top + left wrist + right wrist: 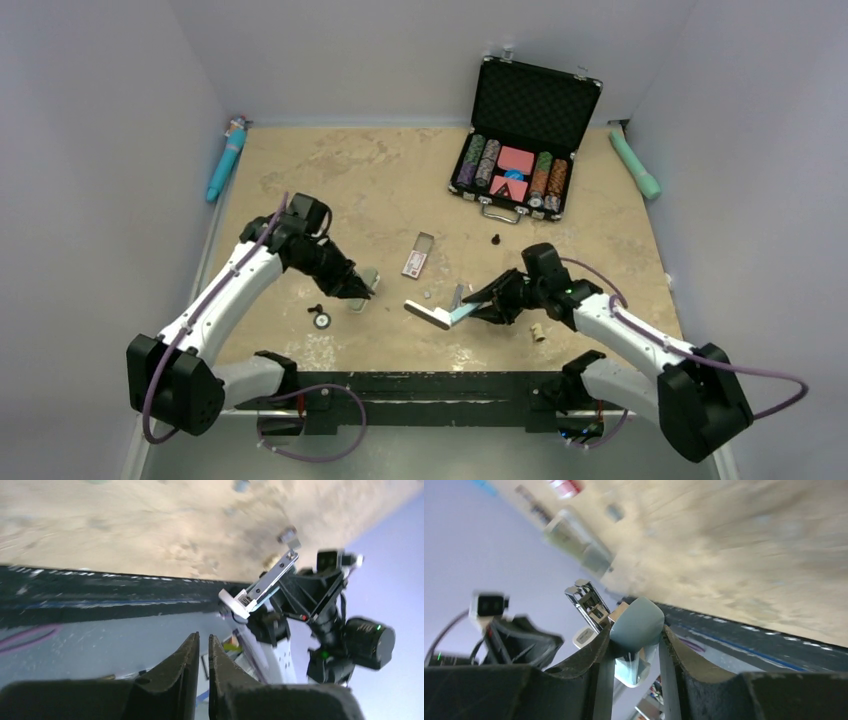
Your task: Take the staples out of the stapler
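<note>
Both arms had white link shells with black joints and black bases. A purple cable ran along the left arm (215,300) and looped below its base; another looped off the right arm (640,340). A green light glowed on the right wrist. Each gripper's fingers (180,680) were matte black, tapered wedges.

A lab test cell — plain white walls (100,150) boxing in a tan table (380,190)

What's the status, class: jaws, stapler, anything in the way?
Right gripper clamped on the pale-blue stapler, opened out, held above the table. Left gripper nearly closed, holding nothing. Small box lies nearby; nothing blocking.
</note>
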